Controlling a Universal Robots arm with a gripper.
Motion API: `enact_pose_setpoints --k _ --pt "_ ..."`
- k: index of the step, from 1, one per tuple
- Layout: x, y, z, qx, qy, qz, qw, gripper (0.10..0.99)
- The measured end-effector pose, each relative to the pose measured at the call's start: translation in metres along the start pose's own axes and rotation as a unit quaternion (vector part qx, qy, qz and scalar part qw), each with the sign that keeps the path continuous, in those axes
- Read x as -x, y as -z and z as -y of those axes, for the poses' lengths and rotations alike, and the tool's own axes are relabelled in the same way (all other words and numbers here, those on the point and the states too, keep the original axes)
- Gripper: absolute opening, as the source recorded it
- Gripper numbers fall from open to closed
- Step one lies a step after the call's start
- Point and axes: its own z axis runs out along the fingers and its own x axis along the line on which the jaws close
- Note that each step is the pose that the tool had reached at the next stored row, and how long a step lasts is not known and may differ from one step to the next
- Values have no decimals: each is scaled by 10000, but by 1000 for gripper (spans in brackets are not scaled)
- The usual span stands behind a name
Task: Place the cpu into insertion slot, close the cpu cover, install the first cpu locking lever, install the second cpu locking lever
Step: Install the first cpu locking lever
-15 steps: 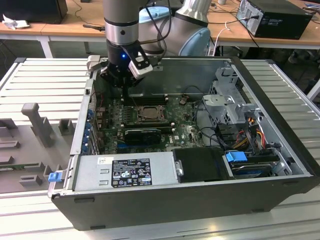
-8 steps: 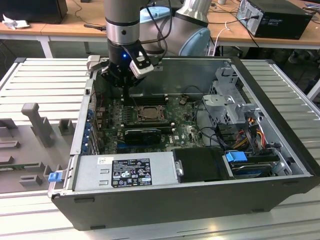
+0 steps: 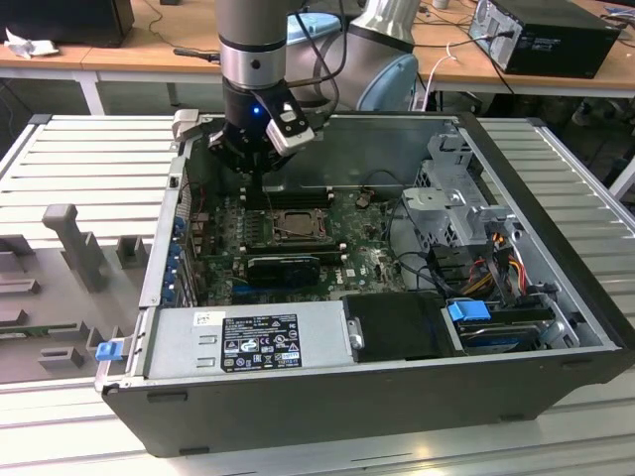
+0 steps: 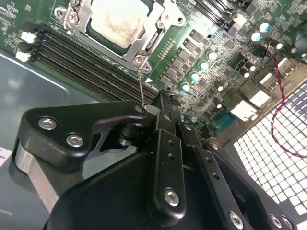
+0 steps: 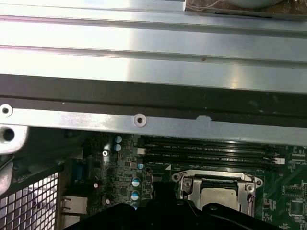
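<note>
Even overhead lighting is noted; glare is seen on the case wall [image 5: 144, 62]; the gripper [image 4: 165, 112] is rendered dark.

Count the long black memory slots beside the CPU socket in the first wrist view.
4. The slots lie parallel, side by side, between the rail and the socket: one nearest the rail, then, and one nearest the socket. More may be hidden elsewhere.

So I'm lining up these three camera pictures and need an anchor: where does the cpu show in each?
Exterior view: the cpu sits in the insertion slot mid-board, just below the gripper.
Second wrist view: cpu near the picture's upper edge.
First wrist view: cpu at the lower edge.
Shared landmark: the black memory slots beside the socket.
</note>
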Motion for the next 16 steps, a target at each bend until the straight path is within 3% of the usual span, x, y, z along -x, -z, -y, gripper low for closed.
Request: enact_pose_setpoints --k 16 --pt "189 -1 11 0 0 0 10000 106"
